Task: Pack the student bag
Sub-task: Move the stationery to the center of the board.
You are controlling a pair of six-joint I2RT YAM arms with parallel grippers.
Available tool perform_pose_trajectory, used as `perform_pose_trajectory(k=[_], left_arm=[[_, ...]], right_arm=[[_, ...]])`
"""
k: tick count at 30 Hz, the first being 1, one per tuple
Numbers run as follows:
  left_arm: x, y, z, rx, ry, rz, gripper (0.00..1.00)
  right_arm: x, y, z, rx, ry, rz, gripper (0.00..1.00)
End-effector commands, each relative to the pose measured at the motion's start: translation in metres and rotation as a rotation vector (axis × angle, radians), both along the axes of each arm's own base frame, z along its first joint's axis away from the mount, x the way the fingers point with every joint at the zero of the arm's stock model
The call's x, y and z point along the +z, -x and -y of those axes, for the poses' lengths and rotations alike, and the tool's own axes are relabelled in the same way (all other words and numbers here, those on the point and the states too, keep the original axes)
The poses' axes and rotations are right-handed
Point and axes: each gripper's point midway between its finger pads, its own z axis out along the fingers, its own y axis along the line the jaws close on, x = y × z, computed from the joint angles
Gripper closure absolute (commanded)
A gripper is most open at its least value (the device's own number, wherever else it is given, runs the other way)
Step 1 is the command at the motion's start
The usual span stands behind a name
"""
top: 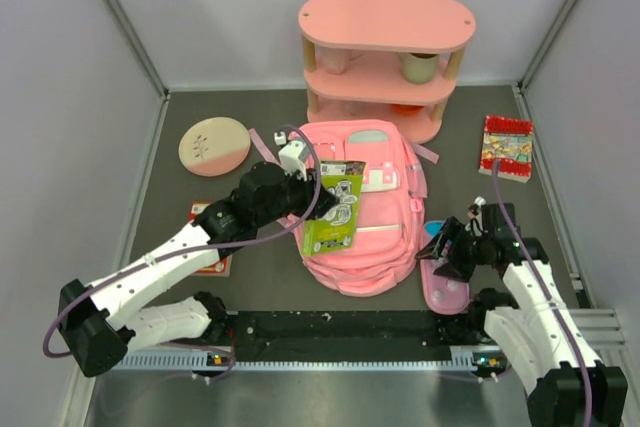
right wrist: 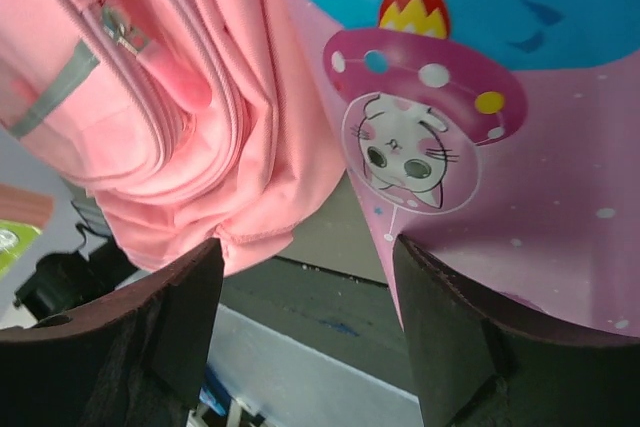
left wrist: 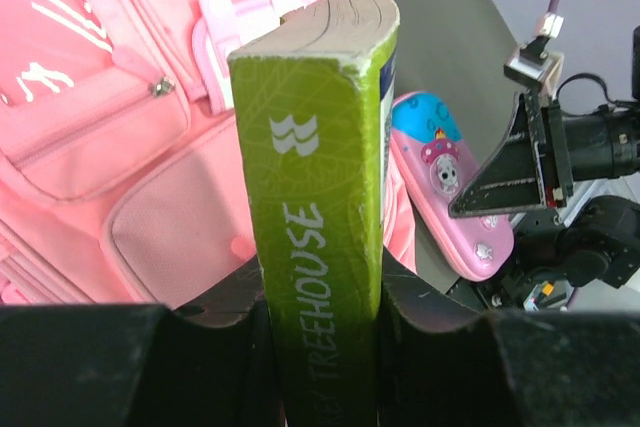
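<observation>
The student bag (top: pixel 375 247) lies flat in the middle of the mat, a large pink backpack with its zip pockets facing up (left wrist: pixel 120 127) (right wrist: pixel 200 97). My left gripper (top: pixel 318 192) (left wrist: pixel 320 297) is shut on a green book (top: pixel 335 209) (left wrist: pixel 320 177), gripped by its spine and held over the bag's left half. A purple-pink pencil case (top: pixel 445 292) (left wrist: pixel 450 187) (right wrist: pixel 480 147) with a cartoon cat lies just right of the bag. Just above it, my right gripper (top: pixel 447 247) (right wrist: pixel 305 257) stands open, one finger by the bag's fabric, the other at the case's edge, nothing between them.
A pink three-tier shelf (top: pixel 385 57) with a cup (top: pixel 420 67) stands at the back. A round pink-and-beige disc (top: pixel 214 145) lies back left and a red patterned book (top: pixel 507 147) back right. A red-edged card (top: pixel 197 213) lies under the left arm. Grey walls enclose the mat.
</observation>
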Motion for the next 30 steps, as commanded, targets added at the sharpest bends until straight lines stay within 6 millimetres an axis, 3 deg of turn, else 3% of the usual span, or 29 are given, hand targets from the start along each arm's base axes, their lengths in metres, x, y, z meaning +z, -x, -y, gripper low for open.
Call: perform_pose_trajectory(k=[1, 6, 8, 10, 17, 23, 30], left_arm=[[0.021, 0.007, 0.004, -0.017, 0.100, 0.023, 1.00], [0.021, 0.014, 0.003, -0.029, 0.120, 0.007, 1.00], [0.018, 0.015, 0.001, -0.027, 0.117, 0.002, 1.00], [0.018, 0.017, 0.000, -0.027, 0.118, 0.004, 1.00], [0.018, 0.019, -0.003, -0.027, 0.124, 0.002, 1.00], [0.021, 0.022, -0.004, -0.030, 0.129, 0.004, 1.00], [0.021, 0.023, -0.009, -0.014, 0.132, 0.012, 1.00]], right_arm=[[-0.014, -0.016, 0.024, -0.160, 0.143, -0.003, 0.31], [-0.045, -0.024, 0.052, -0.295, 0.288, -0.042, 0.30], [-0.049, -0.027, 0.058, -0.336, 0.312, -0.049, 0.30], [-0.042, -0.036, 0.061, -0.364, 0.313, -0.019, 0.30], [-0.037, -0.067, 0.095, -0.477, 0.479, 0.054, 0.28], [-0.030, -0.107, 0.104, -0.479, 0.515, 0.089, 0.28], [0.003, -0.152, 0.108, -0.464, 0.498, 0.190, 0.28]])
